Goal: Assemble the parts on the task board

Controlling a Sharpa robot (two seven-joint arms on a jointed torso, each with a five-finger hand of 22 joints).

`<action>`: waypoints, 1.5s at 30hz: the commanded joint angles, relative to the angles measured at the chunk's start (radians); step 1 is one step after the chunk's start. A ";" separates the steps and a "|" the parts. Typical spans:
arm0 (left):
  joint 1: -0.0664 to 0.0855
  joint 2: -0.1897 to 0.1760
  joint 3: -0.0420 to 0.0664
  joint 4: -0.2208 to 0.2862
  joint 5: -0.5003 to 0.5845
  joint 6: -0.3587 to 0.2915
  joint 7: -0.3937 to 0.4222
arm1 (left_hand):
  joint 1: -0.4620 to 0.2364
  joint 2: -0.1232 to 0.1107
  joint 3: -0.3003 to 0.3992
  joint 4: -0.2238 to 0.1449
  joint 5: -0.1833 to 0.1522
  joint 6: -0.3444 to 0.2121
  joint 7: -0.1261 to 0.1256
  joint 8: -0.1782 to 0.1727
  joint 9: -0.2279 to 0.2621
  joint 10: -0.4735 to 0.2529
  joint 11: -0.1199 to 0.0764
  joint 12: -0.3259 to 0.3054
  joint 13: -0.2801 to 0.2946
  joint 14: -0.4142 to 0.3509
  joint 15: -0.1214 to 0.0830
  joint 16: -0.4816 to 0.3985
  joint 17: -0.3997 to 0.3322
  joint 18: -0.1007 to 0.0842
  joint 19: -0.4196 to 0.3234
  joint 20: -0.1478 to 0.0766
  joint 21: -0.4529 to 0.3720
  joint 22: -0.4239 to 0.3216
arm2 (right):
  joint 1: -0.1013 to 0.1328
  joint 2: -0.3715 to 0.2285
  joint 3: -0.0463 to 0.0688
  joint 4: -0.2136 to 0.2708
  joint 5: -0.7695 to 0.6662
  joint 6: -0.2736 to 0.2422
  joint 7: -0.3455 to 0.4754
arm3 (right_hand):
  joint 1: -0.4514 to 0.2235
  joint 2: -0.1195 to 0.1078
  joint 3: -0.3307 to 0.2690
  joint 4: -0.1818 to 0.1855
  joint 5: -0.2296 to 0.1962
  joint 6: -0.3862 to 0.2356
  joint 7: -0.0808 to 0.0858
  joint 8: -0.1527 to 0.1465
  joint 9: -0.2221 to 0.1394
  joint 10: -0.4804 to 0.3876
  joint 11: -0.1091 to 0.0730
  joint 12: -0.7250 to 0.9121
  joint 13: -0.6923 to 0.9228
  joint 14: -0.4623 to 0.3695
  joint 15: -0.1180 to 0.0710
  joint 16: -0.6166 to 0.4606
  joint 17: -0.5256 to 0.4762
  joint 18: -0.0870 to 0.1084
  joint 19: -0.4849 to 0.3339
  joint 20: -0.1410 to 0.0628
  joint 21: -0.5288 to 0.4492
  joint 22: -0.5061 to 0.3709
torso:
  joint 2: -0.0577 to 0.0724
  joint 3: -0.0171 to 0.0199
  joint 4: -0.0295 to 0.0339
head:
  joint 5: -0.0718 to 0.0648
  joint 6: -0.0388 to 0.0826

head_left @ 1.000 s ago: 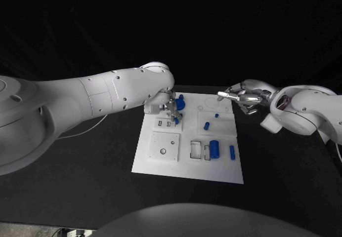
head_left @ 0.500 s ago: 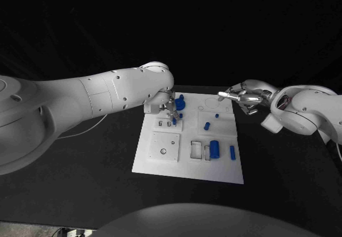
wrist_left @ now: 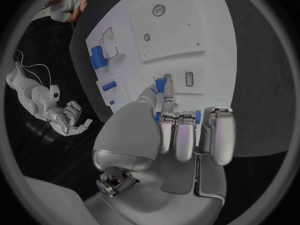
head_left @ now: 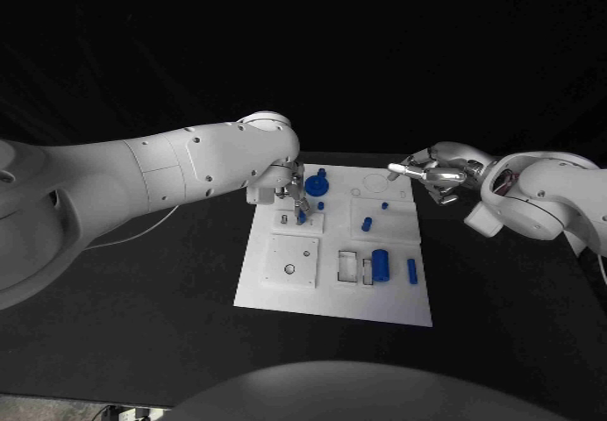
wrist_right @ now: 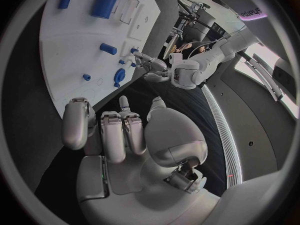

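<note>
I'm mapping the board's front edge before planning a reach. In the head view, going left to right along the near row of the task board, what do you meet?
Square white plate with holes → empty rectangular slot → fat blue cylinder → slim blue pin.

Both arms wear smooth, rounded white shells with bulging joints. The left hand [wrist_left: 181, 135] and right hand [wrist_right: 119, 130] are silver metal with pale grey finger pads, and a dark metal fitting sits at each wrist.
</note>
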State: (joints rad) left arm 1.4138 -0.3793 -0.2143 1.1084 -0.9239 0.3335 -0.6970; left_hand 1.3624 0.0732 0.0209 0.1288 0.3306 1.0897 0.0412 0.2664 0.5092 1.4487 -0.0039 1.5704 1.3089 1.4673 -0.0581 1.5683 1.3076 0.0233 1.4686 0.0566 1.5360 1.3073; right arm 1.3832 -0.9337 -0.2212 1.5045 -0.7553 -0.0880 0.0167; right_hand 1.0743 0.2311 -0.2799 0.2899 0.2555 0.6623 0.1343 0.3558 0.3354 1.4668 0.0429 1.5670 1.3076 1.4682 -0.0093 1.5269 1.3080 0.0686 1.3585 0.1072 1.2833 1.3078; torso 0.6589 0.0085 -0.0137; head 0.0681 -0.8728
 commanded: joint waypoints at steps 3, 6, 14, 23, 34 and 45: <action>0.003 -0.026 0.002 0.033 -0.042 0.005 -0.160 | -0.009 -0.006 0.011 0.001 -0.011 0.002 -0.003 0.001 0.004 0.122 -0.022 0.000 0.262 0.103 -0.006 0.002 0.263 -0.001 0.026 -0.007 -0.007 0.191 | -0.003 -0.006 0.000 0.001 -0.008 0.019 -0.005 | 0.009 0.003 -0.006 -0.001 0.006 0.004 0.000 0.003 -0.002 0.104 0.007 0.004 0.263 0.053 0.005 -0.007 0.203 0.005 -0.008 0.000 -0.008 0.165 | -0.004 0.0027 0.0052 | 0.001 0.000; 0.004 -0.039 0.003 0.046 -0.048 0.004 -0.161 | -0.012 -0.008 0.016 0.001 -0.014 0.001 -0.003 0.000 0.006 0.122 -0.022 0.000 0.262 0.103 -0.006 0.002 0.263 -0.001 0.027 -0.007 -0.007 0.191 | -0.005 -0.009 0.000 0.001 -0.008 0.020 -0.006 | 0.010 0.003 -0.006 -0.001 0.006 0.003 0.000 0.003 -0.002 0.104 0.007 0.004 0.263 0.052 0.005 -0.008 0.202 0.005 -0.009 0.000 -0.009 0.165 | -0.006 0.0043 0.0089 | 0.003 0.000; 0.005 -0.048 0.004 0.055 -0.048 0.001 -0.162 | -0.020 -0.010 0.025 0.004 -0.019 -0.001 -0.002 -0.002 0.009 0.122 -0.022 0.000 0.262 0.103 -0.006 0.002 0.263 -0.001 0.026 -0.007 -0.008 0.190 | -0.012 -0.010 0.000 0.001 -0.008 0.026 -0.008 | 0.012 0.004 -0.007 0.000 0.006 0.003 0.000 0.002 -0.002 0.104 0.007 0.004 0.263 0.050 0.006 -0.010 0.199 0.006 -0.012 0.001 -0.013 0.163 | -0.007 0.0042 0.0114 | 0.007 0.000; 0.005 -0.048 0.003 0.055 -0.036 -0.025 -0.155 | -0.023 -0.011 0.030 0.004 -0.020 -0.003 -0.002 -0.005 0.010 0.122 -0.022 0.000 0.262 0.103 -0.006 0.002 0.263 -0.001 0.027 -0.007 -0.008 0.191 | -0.016 -0.012 0.000 -0.001 -0.008 0.030 -0.009 | 0.014 0.004 -0.008 0.000 0.006 0.002 0.000 0.002 -0.003 0.104 0.007 0.004 0.263 0.047 0.006 -0.013 0.196 0.007 -0.016 0.001 -0.018 0.162 | -0.007 0.0042 0.0097 | 0.013 0.000; 0.004 -0.042 0.004 0.051 -0.024 -0.040 -0.144 | -0.028 -0.014 0.040 0.004 -0.021 -0.008 0.000 -0.010 0.012 0.122 -0.021 0.000 0.262 0.103 -0.006 0.002 0.263 -0.001 0.025 -0.007 -0.009 0.189 | -0.019 -0.010 0.000 -0.004 -0.008 0.031 -0.010 | 0.014 0.004 -0.009 0.000 0.006 0.002 0.000 0.002 -0.003 0.104 0.007 0.004 0.263 0.046 0.006 -0.014 0.196 0.007 -0.017 0.001 -0.019 0.162 | -0.006 0.0041 0.0085 | 0.014 0.000; 0.001 -0.031 0.004 0.046 -0.012 -0.042 -0.138 | -0.032 -0.017 0.052 0.004 -0.021 -0.009 0.000 -0.013 0.015 0.122 -0.020 0.000 0.262 0.103 -0.005 0.002 0.263 0.000 0.023 -0.007 -0.011 0.188 | -0.020 -0.009 0.000 -0.006 -0.008 0.032 -0.009 | 0.015 0.004 -0.009 -0.001 0.007 0.002 0.000 0.002 -0.003 0.104 0.007 0.004 0.263 0.046 0.007 -0.014 0.196 0.008 -0.017 0.002 -0.020 0.161 | -0.007 0.0044 0.0089 | 0.014 0.000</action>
State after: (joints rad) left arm 1.4154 -0.4137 -0.2113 1.1545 -0.9503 0.2965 -0.6972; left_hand 1.3359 0.0549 0.0669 0.1321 0.3113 1.0863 0.0451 0.2585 0.5224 1.4634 -0.0184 1.5702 1.3080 1.4658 -0.0594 1.5683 1.3073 0.0233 1.4685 0.0568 1.5315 1.3081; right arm 1.3645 -0.9433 -0.2215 1.4989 -0.7557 -0.0729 0.0073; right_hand 1.0782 0.2350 -0.2826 0.2871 0.2555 0.6622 0.1343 0.3558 0.3337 1.4668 0.0429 1.5670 1.3076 1.4682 -0.0093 1.5170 1.3076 0.0685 1.3483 0.1072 1.2679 1.3073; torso 0.6520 0.0128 -0.0053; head 0.0824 -0.8728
